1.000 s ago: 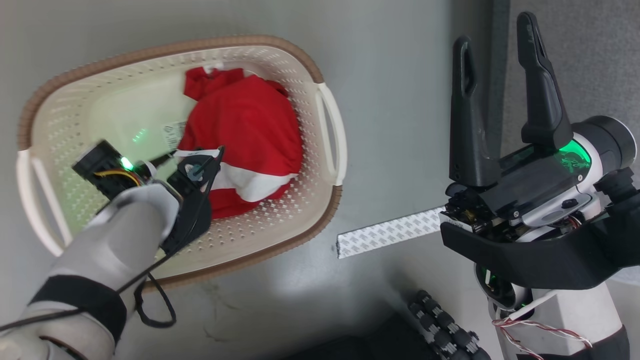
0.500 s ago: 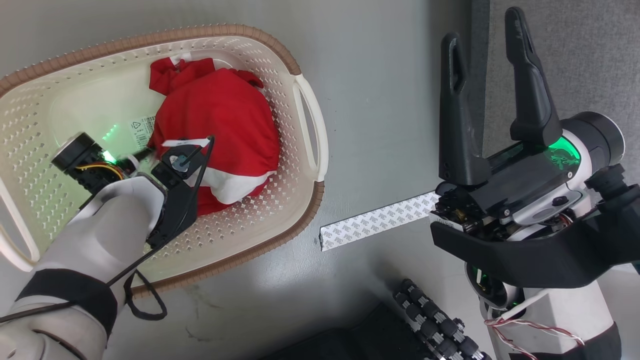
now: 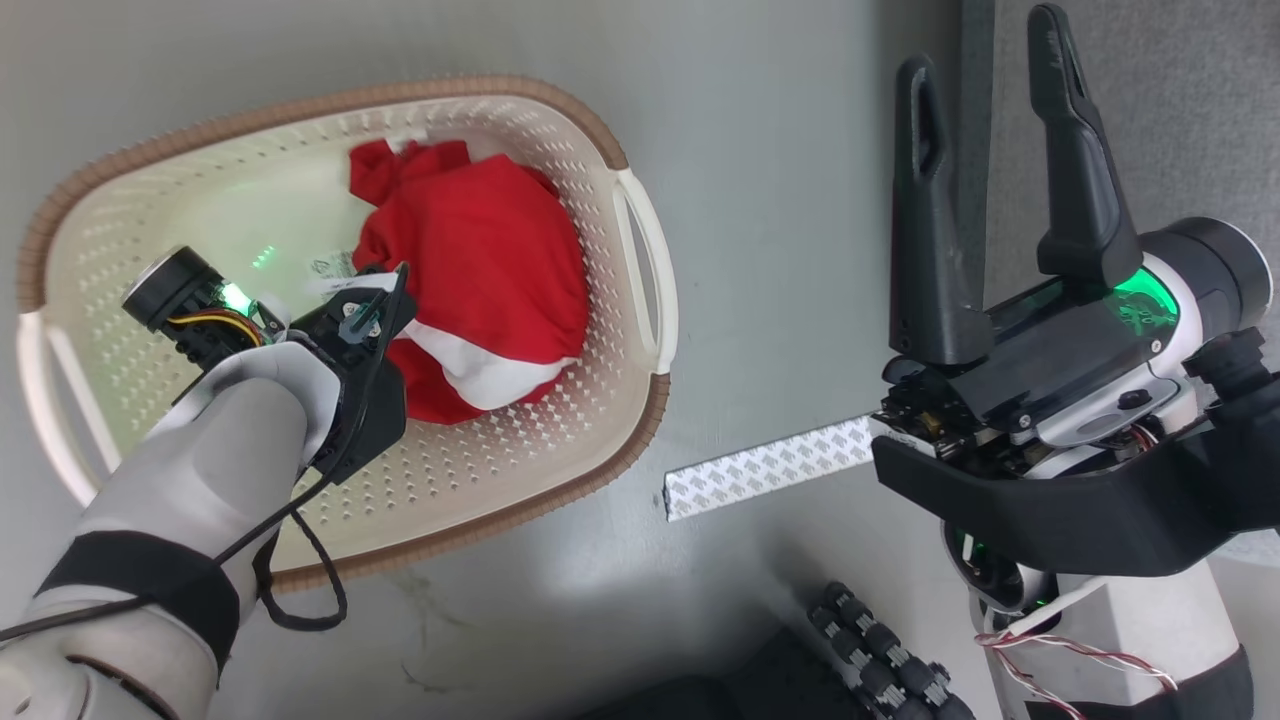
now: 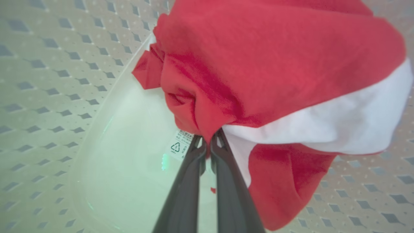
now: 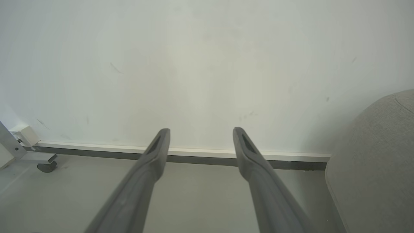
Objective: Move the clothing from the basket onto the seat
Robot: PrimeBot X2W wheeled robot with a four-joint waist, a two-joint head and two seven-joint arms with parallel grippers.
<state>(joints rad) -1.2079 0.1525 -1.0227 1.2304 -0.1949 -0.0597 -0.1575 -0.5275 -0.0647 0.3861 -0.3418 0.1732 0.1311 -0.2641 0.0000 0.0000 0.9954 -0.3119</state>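
The clothing [image 3: 480, 250] is a bunched red garment with a white band, lying in the right half of the cream basket [image 3: 300, 105] on the floor. My left wrist [image 3: 350, 350] reaches into the basket at the garment's left edge. In the left wrist view my left gripper [image 4: 207, 140] is shut, its fingertips pinching a fold of the red clothing [image 4: 258, 64] just above the basket's base sticker [image 4: 178, 145]. My right gripper [image 3: 985, 60] is open and holds nothing, to the right of the basket, in front of the grey seat [image 3: 1180, 100]. The right gripper [image 5: 200, 132] faces a wall, with the seat [image 5: 372, 161] at right.
A white patterned strip [image 3: 770, 465] lies on the grey floor between the basket and my right arm. A black ribbed part of my base [image 3: 870, 660] shows at the bottom. A skirting board [image 5: 194, 152] and a caster foot [image 5: 45, 166] line the wall.
My left gripper has closed on the edge of the red clothing. The head view shifted slightly. The right gripper stayed open and still.
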